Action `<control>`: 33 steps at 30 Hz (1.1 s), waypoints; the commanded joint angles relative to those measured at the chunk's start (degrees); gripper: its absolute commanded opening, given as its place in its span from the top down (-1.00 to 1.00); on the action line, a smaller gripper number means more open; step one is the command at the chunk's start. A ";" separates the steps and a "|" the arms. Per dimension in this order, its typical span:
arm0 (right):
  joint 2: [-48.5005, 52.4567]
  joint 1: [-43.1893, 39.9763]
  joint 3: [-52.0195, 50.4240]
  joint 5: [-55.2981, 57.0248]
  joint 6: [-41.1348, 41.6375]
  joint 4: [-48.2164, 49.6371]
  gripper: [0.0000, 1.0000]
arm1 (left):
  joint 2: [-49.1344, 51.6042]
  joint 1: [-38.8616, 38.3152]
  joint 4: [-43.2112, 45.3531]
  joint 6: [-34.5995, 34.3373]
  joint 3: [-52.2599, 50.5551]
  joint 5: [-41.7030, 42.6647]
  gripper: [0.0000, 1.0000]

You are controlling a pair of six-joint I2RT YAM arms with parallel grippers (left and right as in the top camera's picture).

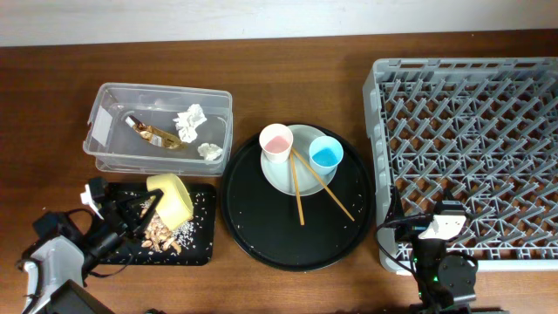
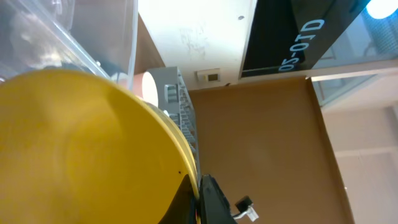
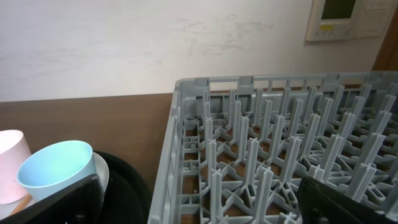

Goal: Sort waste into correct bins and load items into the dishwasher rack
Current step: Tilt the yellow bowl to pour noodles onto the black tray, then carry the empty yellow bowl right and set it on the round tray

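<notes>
One yellow bowl (image 1: 172,197), pinched at its rim by the left gripper (image 1: 139,212), tilts over the black tray (image 1: 200,249) near the front-left corner, likely to shed scraps (image 1: 161,233). The right gripper (image 1: 433,218) hangs wide, empty, by the rack (image 1: 377,131).

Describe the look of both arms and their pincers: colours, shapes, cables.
Left arm: pale grey shell on black joints, loose black cables; left pincer black, slim-fingered. Right arm: black body, small green light, thin black cable looping alongside; right pincer black with a whitish block on top.
</notes>
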 commanded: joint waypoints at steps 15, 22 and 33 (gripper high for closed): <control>-0.22 0.31 -0.26 0.70 0.31 -0.39 -0.96 | 0.17 -0.68 -0.68 1.05 -0.13 -8.66 0.99; -0.22 0.31 -0.26 0.70 0.31 -0.39 -0.97 | -2.05 -0.68 -5.42 1.09 -0.13 -14.01 1.00; -0.22 0.31 -0.26 0.70 0.31 -0.39 -0.97 | -21.11 -4.79 -5.46 -12.24 7.91 -26.93 0.99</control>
